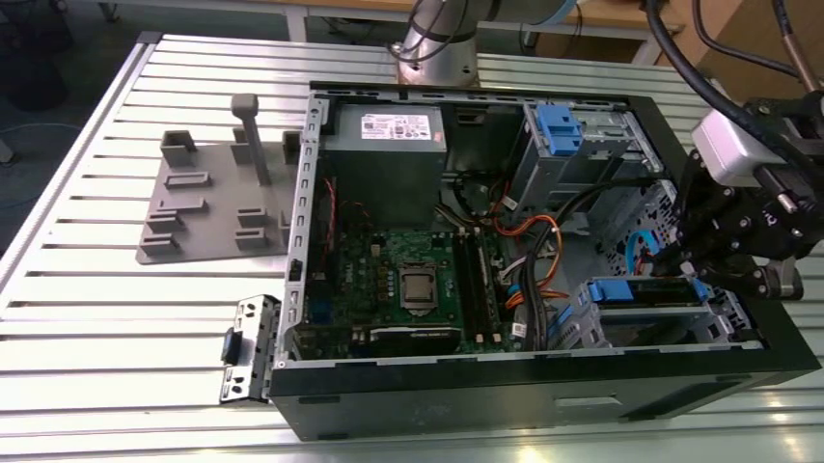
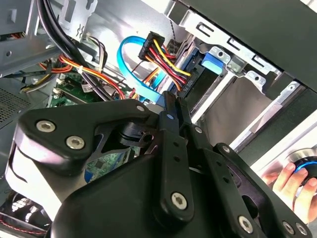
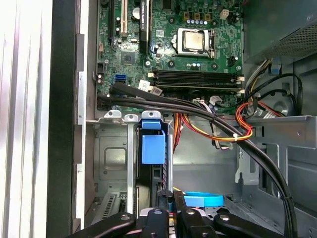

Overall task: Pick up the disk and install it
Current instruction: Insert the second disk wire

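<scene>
The disk (image 1: 640,292) sits on edge in the drive bay at the open computer case's front corner, on the exterior view's right. Its blue carrier frame (image 3: 152,147) shows in the first wrist view above the drive's dark edge. My gripper (image 1: 670,262) hangs just over that bay, fingers pressed together with nothing seen between them. In both wrist views the fingertips (image 3: 169,197) point at the disk's cable end. Yellow, red and black power wires and a blue data cable (image 2: 130,59) meet there, close to my gripper (image 2: 171,101).
Thick black cables (image 3: 208,116) cross the case beside the bay. A grey box with a white sticker (image 1: 386,145) and the green motherboard (image 1: 399,280) lie further in. A second blue latch (image 1: 557,125) tops the far bay. A grey fixture (image 1: 212,203) stands on the slatted table. A hand (image 2: 290,181) rests outside the case.
</scene>
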